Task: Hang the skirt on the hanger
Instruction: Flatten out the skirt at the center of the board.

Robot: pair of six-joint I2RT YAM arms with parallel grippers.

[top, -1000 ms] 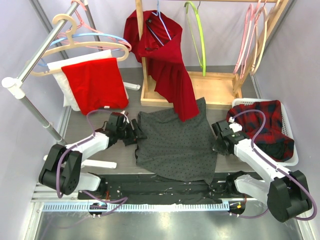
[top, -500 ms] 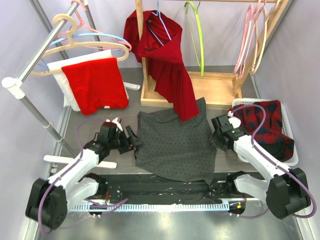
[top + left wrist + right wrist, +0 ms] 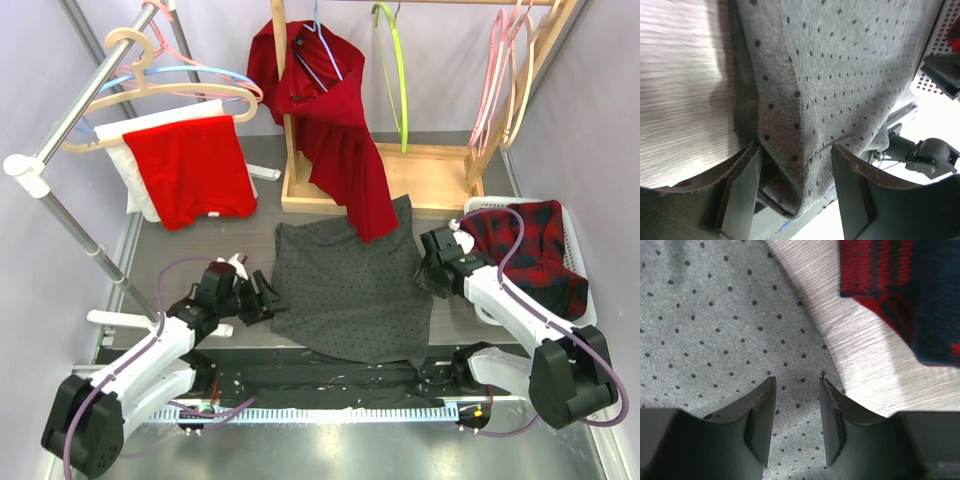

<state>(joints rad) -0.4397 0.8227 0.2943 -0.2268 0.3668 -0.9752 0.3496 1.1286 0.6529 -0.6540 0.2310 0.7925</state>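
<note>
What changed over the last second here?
The left gripper slid along the left edge of the skirt toward the table's near side and now straddles that edge, jaws open. The right gripper edged slightly farther from the near side, jaws open over the right edge. The skirt, rack and basket stayed put.

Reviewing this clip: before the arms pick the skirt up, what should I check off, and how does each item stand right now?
1. Skirt lies flat on the table: ok.
2. Left gripper is placed on the skirt's left edge: ok, jaws open with the folded edge between them.
3. Right gripper is placed at the skirt's right edge: ok, jaws open over the fabric.
4. Either gripper already has a hold: not ok, nothing is pinched.
5. Skirt is clear of the red garment: cannot tell. Its hem covers the skirt's far edge in the top view.
6. A free hanger is available: ok, the green hanger hangs bare.
</note>
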